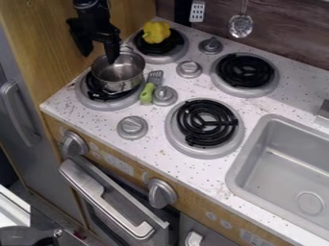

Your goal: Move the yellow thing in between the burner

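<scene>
Yellow, lobed, pepper-shaped toy [157, 32] is sitting on the black coil of the silver-rimmed burner [173, 54] near the top of the frame, left of centre, and you are seeing its green stem end facing the left side. Your black two-finger gripper [99, 58] is hanging at the upper left, its fingers standing wide apart with nothing between them; one fingertip is overlapping the mouth of the shiny metal pot [120, 77] in your view, and you cannot tell whether it is touching it. That pot is resting over the black-coiled burner [108, 103] at the left. Just beside it, you are seeing a small spatula with a green handle and grey slotted head [151, 87] lying near a round grey knob [165, 95]. Two more black-coiled burners are occupying the upper right [245, 74] and the centre [205, 127], while a grey rectangular sink [254, 144] is filling the lower right of the speckled white counter [164, 154].
</scene>
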Robot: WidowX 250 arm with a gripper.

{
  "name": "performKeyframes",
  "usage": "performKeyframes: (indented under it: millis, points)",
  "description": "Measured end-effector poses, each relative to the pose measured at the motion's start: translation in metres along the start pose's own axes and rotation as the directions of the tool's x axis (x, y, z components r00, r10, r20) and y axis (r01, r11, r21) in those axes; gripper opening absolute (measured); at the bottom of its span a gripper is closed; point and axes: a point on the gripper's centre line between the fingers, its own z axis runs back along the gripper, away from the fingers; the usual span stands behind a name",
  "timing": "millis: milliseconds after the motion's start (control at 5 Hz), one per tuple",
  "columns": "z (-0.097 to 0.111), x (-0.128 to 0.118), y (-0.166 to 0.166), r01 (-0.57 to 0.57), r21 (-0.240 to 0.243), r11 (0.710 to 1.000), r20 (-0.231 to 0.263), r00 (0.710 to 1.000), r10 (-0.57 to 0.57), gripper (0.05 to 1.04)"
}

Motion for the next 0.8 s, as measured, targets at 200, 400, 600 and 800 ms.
performKeyframes:
  millis: [200,400,600,800]
  points:
    - [-0.016,-0.008,-0.003,-0.003,-0.019,1.0,-0.042,0.999,0.003,1.001]
    - [-0.018,-0.001,-0.006,0.006,-0.026,1.0,-0.037,0.999,-0.007,0.998]
    - [-0.012,0.014,-0.013,0.032,-0.021,0.999,-0.002,0.999,-0.032,0.998]
    - [-0.012,0.028,-0.024,0.059,-0.033,0.998,0.045,0.997,-0.057,0.999]
